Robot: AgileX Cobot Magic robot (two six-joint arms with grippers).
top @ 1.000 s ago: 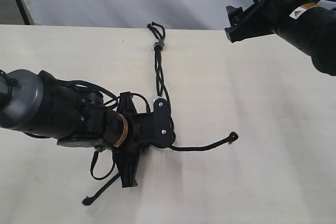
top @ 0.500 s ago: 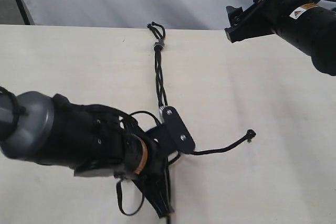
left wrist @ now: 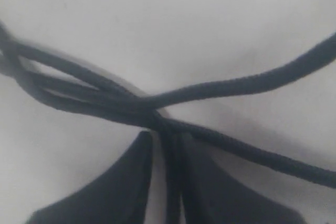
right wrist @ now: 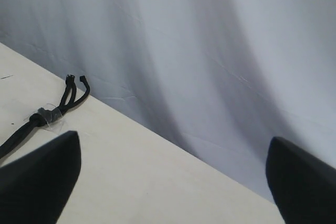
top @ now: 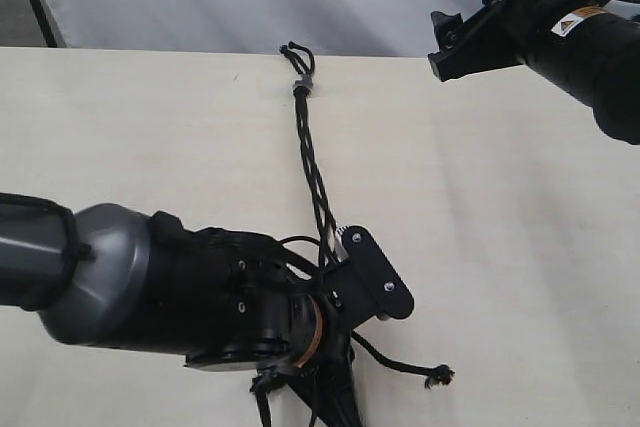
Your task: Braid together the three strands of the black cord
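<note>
Three strands [top: 312, 162] run far-to-near, left gripper [left wrist: 166, 142] ajar astride one, right gripper [right wrist: 173, 148] wide, empty

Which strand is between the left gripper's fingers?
The strand lying in the gap between the fingers; the other two cross beyond their tips, outside it.

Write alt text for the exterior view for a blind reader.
Left gripper is down at the near end of a thin black cord that runs across a pale table to a grey-banded knot at the far edge. One frayed strand end lies loose beside it; the right gripper hangs open, away from the cord.
</note>
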